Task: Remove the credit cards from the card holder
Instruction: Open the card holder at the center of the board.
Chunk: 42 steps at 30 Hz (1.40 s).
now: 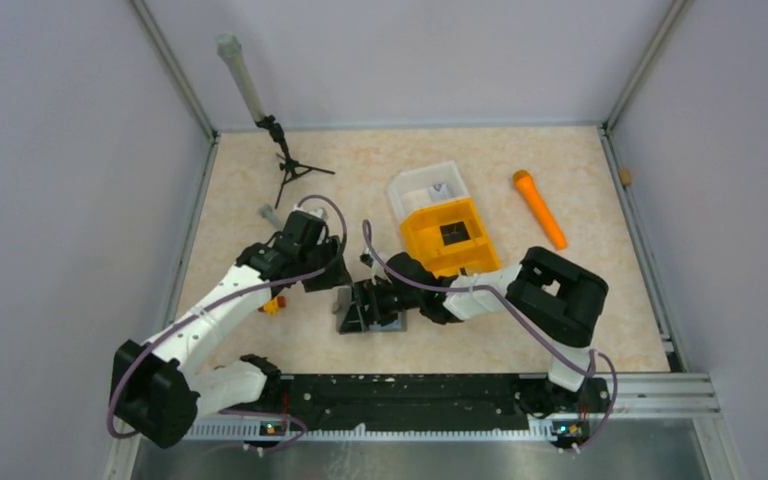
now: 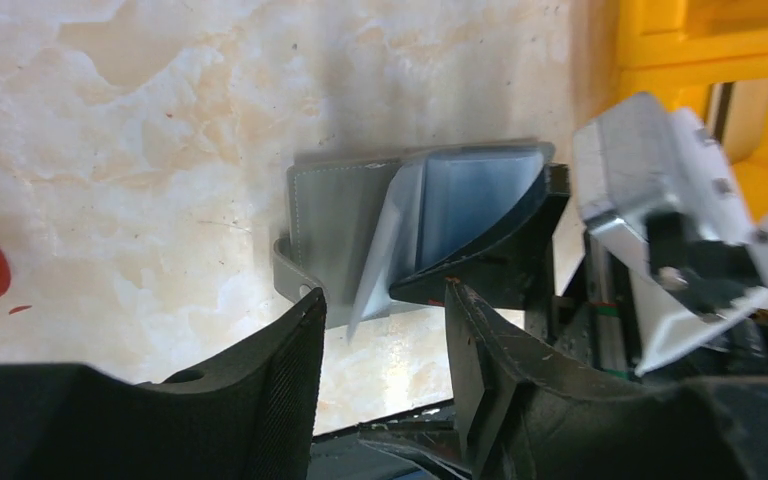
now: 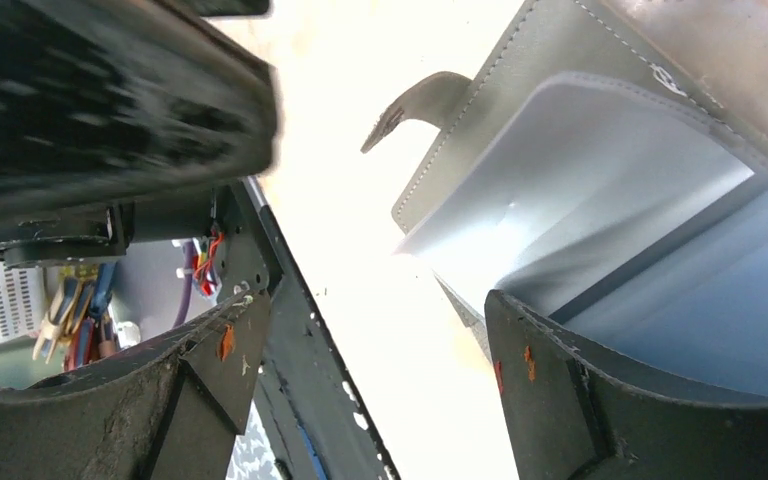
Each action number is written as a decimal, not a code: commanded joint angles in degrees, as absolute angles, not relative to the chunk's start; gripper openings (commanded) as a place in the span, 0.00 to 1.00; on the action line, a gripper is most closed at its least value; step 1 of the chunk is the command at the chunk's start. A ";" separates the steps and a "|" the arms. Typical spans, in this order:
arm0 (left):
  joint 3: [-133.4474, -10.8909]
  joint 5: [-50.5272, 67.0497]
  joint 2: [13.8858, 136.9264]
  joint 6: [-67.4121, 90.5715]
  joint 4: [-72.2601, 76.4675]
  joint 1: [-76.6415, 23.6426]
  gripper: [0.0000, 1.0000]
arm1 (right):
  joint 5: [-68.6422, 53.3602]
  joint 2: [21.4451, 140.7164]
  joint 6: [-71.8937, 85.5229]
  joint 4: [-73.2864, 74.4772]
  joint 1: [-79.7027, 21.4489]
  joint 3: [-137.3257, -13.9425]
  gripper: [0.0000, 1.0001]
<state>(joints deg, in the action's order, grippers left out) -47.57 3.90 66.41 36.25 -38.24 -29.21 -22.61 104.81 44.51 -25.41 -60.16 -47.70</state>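
Propping open the flat grey stitched folding card holder point(image 2: 335, 215) is the job of my right claw point(image 3: 378, 300). Its jaws are spread wide and clamp nothing. One dark finger point(image 3: 580, 390) is tucked inside the fold and the other stands outside over the pale marbled table point(image 2: 110, 150), so the upper flap stays lifted in a wedge. The holder lies on the table between my two arms, just in front of the orange plastic two-compartment bin point(image 1: 450, 235), with its strap tab point(image 3: 420, 100) curling free at the edge. Inside the fold I see light grey-blue sheets that I take for the thin plastic credit cards point(image 2: 475, 195), though I cannot tell card faces from slot liners. My left claw point(image 2: 382, 292) hangs well above the holder's back left corner with its jaws parted and empty, lined up on the pale leaf that sticks out at the near edge. I judge this spacing is meant to leave the left claw room to pinch that leaf while the right one holds the mouth open. The holder could slide when I pull, since only that one finger seems to hold it.
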 commanded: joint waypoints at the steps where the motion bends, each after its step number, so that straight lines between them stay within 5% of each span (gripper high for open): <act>1: -48.80 7.52 62.66 35.86 -38.19 -26.90 0.51 | -21.74 106.52 41.69 -23.01 -61.12 -50.22 0.83; 5: -47.47 15.32 63.71 36.10 -33.80 -26.71 0.43 | -19.85 106.43 39.50 -19.25 -61.86 -52.00 0.85; 8: -47.39 16.94 67.06 36.28 -32.40 -26.59 0.21 | -18.55 106.35 38.67 -17.67 -62.14 -52.47 0.86; 13: -47.07 16.08 69.68 36.30 -31.31 -24.62 0.00 | -18.18 106.22 38.50 -17.34 -62.30 -52.13 0.86; 30: -40.07 18.18 77.67 35.58 -25.01 -24.17 0.00 | -18.11 105.90 38.63 -16.96 -62.27 -53.88 0.86; 42: -37.53 16.86 79.98 35.16 -22.27 -24.17 0.00 | -10.49 87.68 38.39 -7.63 -61.04 -50.53 0.87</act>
<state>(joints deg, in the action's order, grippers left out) -38.96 17.08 79.42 35.83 -24.77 -24.29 -14.35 96.18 39.13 -9.30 -61.71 -52.07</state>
